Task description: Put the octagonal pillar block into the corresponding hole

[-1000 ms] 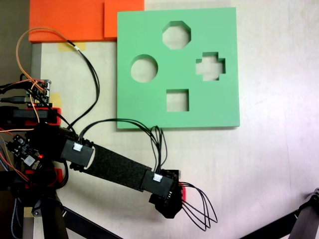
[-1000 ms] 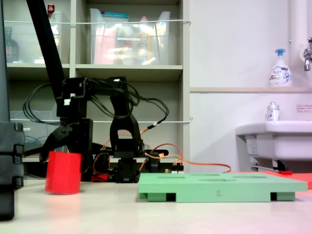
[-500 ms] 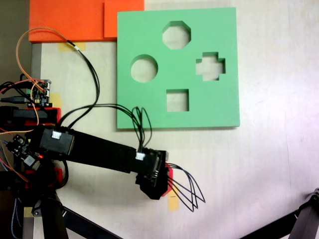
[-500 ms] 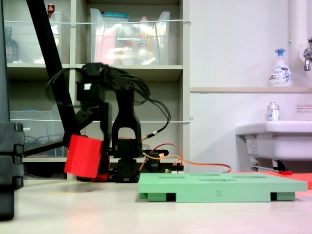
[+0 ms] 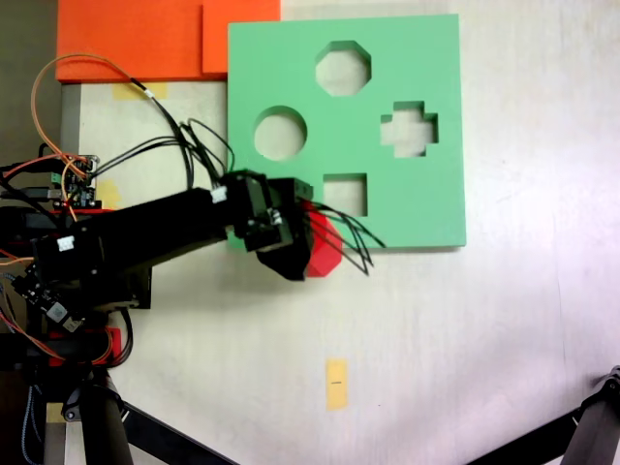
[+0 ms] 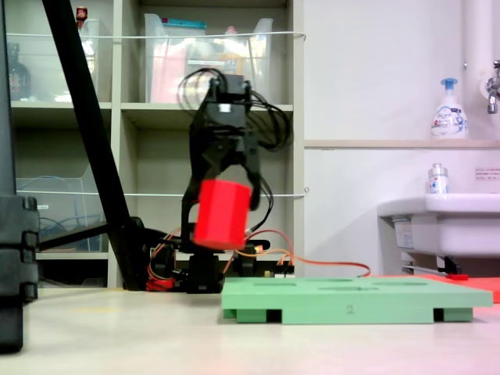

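**Red block held in the air, short of the eight-sided hole**

Going left to right in the top-down fixed view, the arm's base and its loops of wire sit at the left edge of the worktop point(image 5: 465, 320). The black arm reaches rightward from there to the claw point(image 5: 308, 244), which is pinching the red block point(image 5: 324, 248). The block pokes out on the claw's right side, over the lower left edge of the green board point(image 5: 426, 208). Further up on that board lie the round hole, the square hole and the cross-shaped hole, with the eight-sided hole point(image 5: 343, 68) at the top.

In the side-on fixed view, the claw point(image 6: 225, 194) hangs down with a jaw on either side of the red block point(image 6: 223, 214). The block is lifted well clear of the worktop and sits higher than the green board point(image 6: 351, 299), just beside its left end and tilted a little off upright.

The relation that matters: in the top-down fixed view the eight-sided hole lies up the picture and slightly right of the held block, past the round and square holes. My judgement is that the carry is under way, and the block must travel across the board and be stood straight, its eight-sided face lined up, before it goes down.
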You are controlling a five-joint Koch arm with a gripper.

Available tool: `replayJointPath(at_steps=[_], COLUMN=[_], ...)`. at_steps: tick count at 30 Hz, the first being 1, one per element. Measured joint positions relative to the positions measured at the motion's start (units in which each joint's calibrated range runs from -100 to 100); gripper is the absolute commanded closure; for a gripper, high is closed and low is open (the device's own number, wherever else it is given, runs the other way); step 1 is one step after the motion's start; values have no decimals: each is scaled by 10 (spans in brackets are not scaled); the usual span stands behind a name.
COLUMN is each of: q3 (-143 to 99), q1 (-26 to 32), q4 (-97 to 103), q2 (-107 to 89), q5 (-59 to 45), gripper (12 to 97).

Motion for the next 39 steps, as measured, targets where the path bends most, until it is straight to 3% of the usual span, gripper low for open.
replayJointPath(at_steps=[14,22,39], q3=[210,467,476], q1=[102,137,167], q4=[-6,2,112], q2=[278,540,610], q5=[104,141,158], gripper=[821,821,820])
